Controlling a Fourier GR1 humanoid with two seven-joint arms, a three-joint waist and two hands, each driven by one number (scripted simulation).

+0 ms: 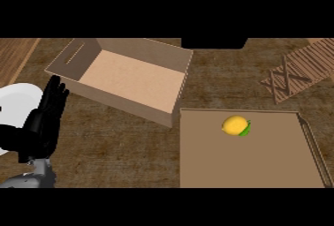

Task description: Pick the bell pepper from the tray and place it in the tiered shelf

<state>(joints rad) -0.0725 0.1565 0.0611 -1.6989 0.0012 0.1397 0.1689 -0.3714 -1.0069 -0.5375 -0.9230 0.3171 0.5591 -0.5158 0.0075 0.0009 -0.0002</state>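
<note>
Starting at the bell pepper [235, 126], we count one, lying free near the far edge of the single tray [261, 167]; picking is not yet begun. One tiered shelf [297, 73] stands beyond, one open box [130, 79] alongside. One left hand [46, 119] rests at the left of the worktop [117, 145], fingers straight, holding nothing. Next, we judge, a hand must reach the pepper.

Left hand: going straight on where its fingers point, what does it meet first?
Probably the cardboard box, its near left corner just beyond the fingers; depth unclear, the left hand might pass above.
</note>
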